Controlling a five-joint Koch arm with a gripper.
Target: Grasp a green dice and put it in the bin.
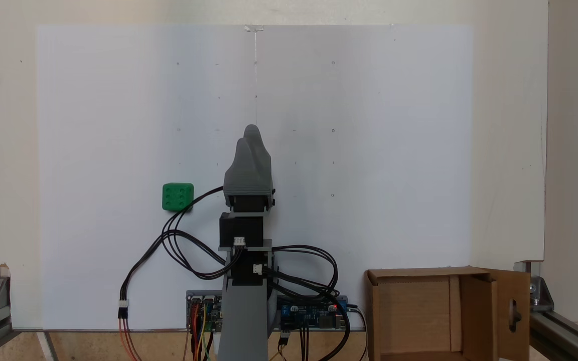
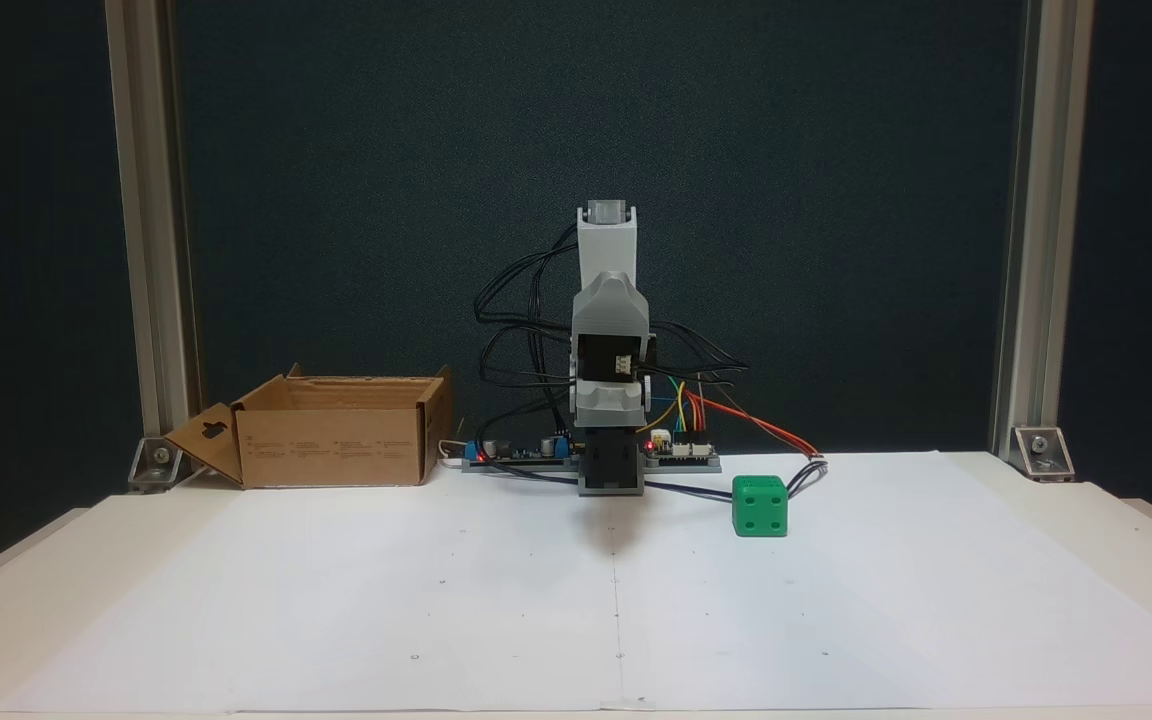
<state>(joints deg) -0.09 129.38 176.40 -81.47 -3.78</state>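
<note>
Box print: faint dark lines of print on the bin's (image 2: pixel 336 430) front wall, too small to read.
Dice pips: the dice (image 2: pixel 760 505) shows four on its front face in one fixed view, six on top (image 1: pixel 177 196) in the other.
Other text: none legible.

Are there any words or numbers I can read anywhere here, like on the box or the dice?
No words or numbers can be read in these pictures.
Cardboard box: faint printed lines on its front side, too small and blurred to read.
Green dice: no numerals, just pips; four show on the side facing a fixed view, six on top from above.
Circuit boards: any markings are too small to read.
</note>
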